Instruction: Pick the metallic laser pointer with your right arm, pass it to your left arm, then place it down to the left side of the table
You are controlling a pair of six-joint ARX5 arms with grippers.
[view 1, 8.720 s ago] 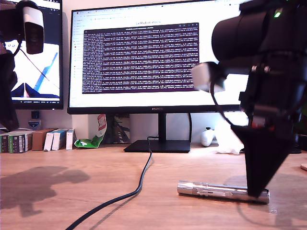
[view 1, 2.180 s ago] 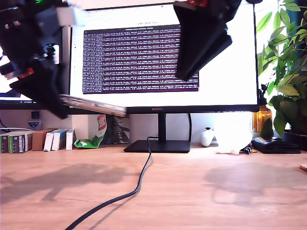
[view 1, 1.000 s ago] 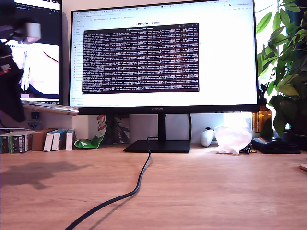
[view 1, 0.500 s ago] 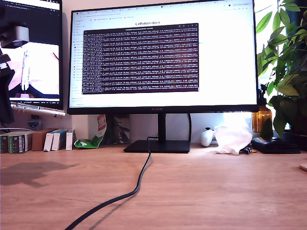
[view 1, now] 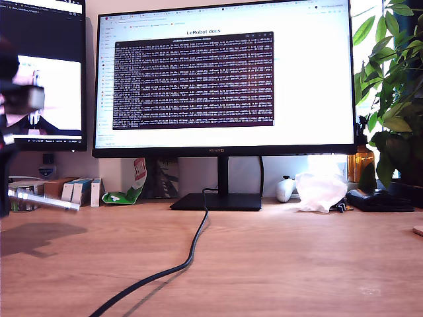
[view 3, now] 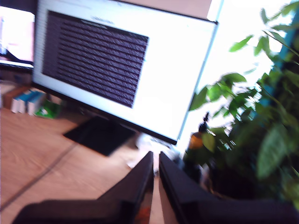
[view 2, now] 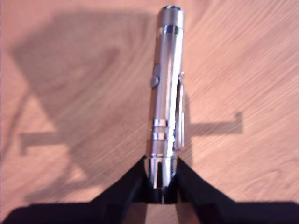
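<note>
My first pincer [view 2: 161, 186] clamps one end of the metallic laser pointer [view 2: 166, 88], held just above the table [view 1: 277, 264] at the exterior view's left. I should lower level until it rests, then release. My second pincer [view 3: 155, 179] looks nearly closed, empty, facing the monitor [view 1: 225, 79] and plant [view 1: 393, 99].

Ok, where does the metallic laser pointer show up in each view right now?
Exterior view: metallic laser pointer at the exterior view's far left, blurred, above the table.
First wrist view: the pointer mid-picture, its base clamped in my first gripper, wood below.
Second wrist view: not in it.
Shared landmark: the wood-grain table.
</note>
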